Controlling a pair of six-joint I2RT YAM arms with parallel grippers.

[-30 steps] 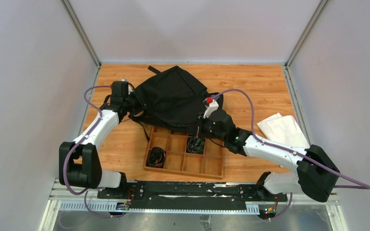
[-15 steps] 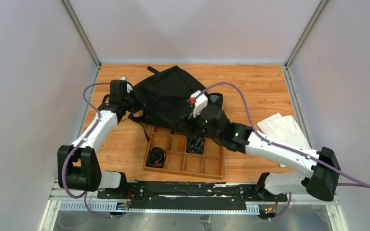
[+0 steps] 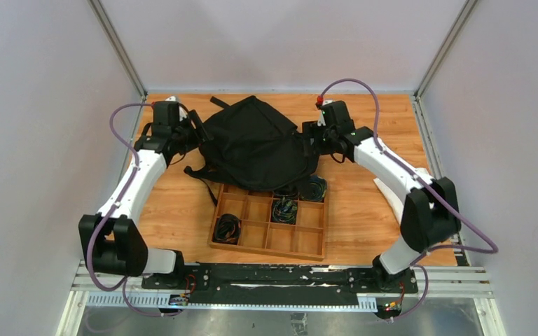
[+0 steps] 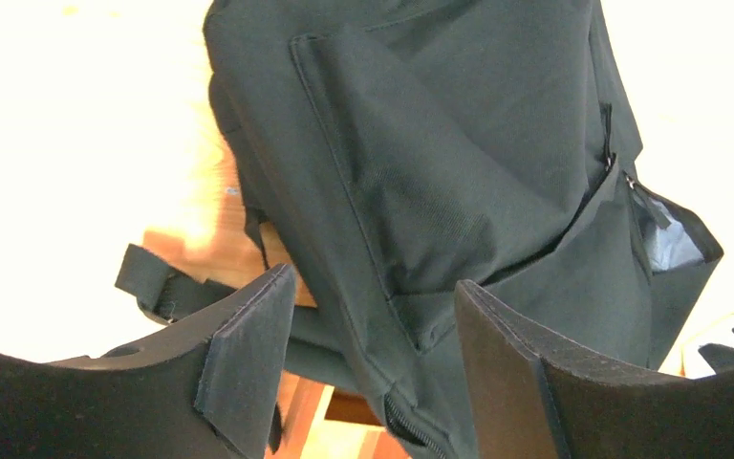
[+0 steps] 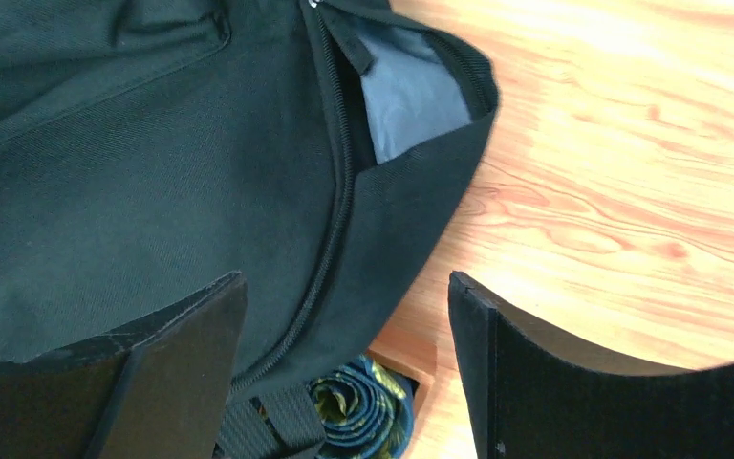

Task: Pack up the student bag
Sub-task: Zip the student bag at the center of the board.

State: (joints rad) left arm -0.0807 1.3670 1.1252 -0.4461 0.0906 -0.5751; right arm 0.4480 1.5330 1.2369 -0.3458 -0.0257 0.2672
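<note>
Fig. L gripper (image 4: 373,296) & R gripper (image 5: 344,287), both w/ jaws apart and empty, flank the student bag (image 3: 256,143).
Near: wooden tray (image 3: 266,252); beyond it the bag lies flat on the table (image 3: 371,112), lower edge overlapping tray's far rim. Soft, floppy fabric, prob. light; likely sags & folds when lifted, so take hold at the zip opening (image 5: 411,96) edge or far-end loop (image 3: 218,102).

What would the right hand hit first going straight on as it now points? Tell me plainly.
Most likely the student bag: the open right hand points at its zipper edge. Bare table lies just beside that line, and depth is unclear.
</note>
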